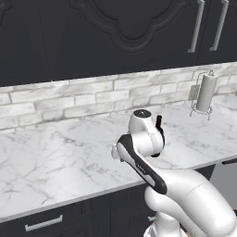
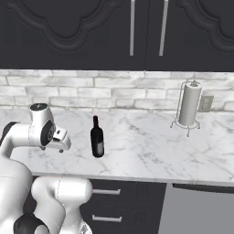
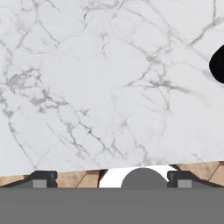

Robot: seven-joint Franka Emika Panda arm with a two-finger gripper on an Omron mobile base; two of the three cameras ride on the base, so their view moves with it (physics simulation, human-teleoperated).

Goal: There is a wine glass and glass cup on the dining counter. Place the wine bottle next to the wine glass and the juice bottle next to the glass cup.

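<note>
The wine bottle (image 2: pixel 97 139), tall and nearly black with a dark red top, stands upright on the white marble wall counter (image 2: pixel 151 151). Its neck (image 1: pixel 159 124) pokes out from behind my arm in the left base view, and its dark edge (image 3: pixel 217 64) shows at the right of the hand view. My gripper (image 3: pixel 111 180) hangs over the counter to the left of the bottle, pointing down, open, with nothing between its fingertips (image 3: pixel 43 179). The wine glass, glass cup, juice bottle and dining counter are out of view.
A paper towel roll on a wire stand (image 2: pixel 188 104) sits at the back right of the counter, near a wall outlet (image 2: pixel 206 103). A brick backsplash and dark upper cabinets (image 2: pixel 114 32) lie behind. Dark drawers (image 2: pixel 109 205) sit below the counter's front edge.
</note>
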